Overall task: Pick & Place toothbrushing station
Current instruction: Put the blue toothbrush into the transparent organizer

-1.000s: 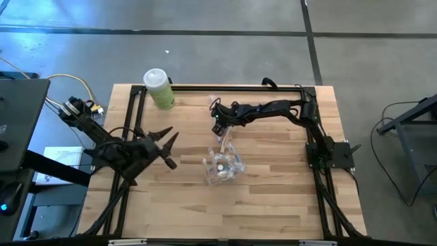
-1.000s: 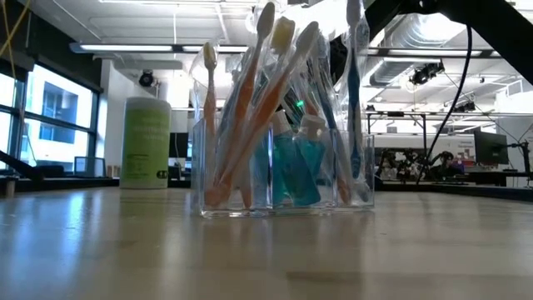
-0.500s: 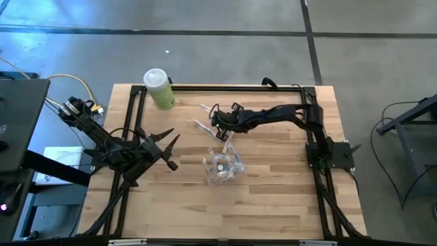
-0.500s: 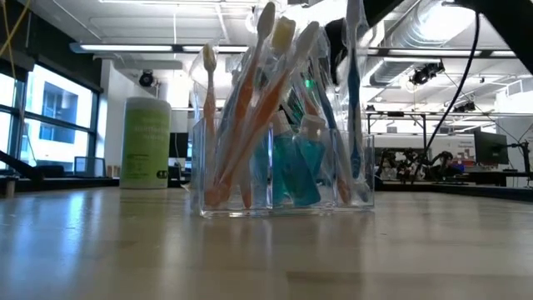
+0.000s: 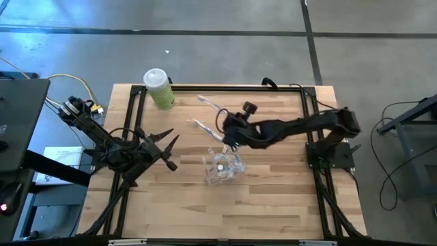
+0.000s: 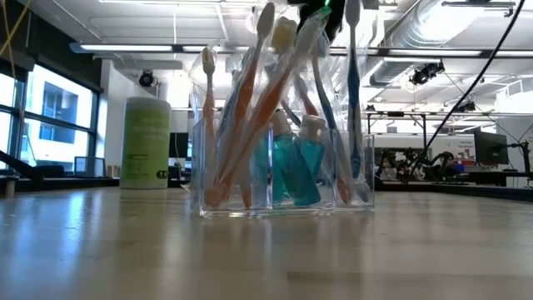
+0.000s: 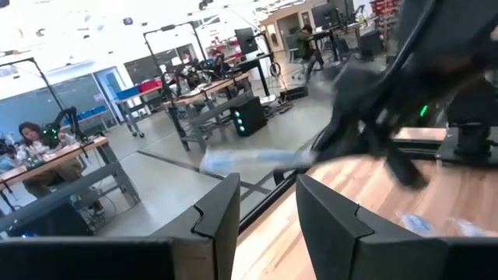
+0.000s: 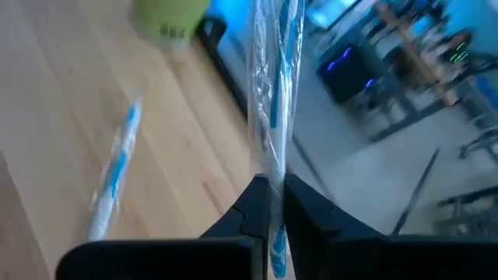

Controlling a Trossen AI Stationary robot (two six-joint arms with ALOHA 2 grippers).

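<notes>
Already the clear plastic holder (image 6: pixel 283 167) stands stocked with orange and blue brushes. The right gripper (image 5: pixel 229 132), just above it, is clamped on a wrapped blue toothbrush (image 8: pixel 272 85); another wrapped brush (image 5: pixel 201 126) lies beside, unplaced. The left gripper (image 5: pixel 167 145) waits apart, fingers parted.

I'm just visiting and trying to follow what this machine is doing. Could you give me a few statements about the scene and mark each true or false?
1. The right hand is shut on a wrapped toothbrush. True.
2. The clear holder is empty. False: it stands full of toothbrushes, with small teal bottles among them.
3. A second wrapped toothbrush lies loose on the table. True.
4. The left hand is carrying the green bottle. False: it holds nothing and sits at the table's left side, while the bottle stands at the far left corner.
</notes>
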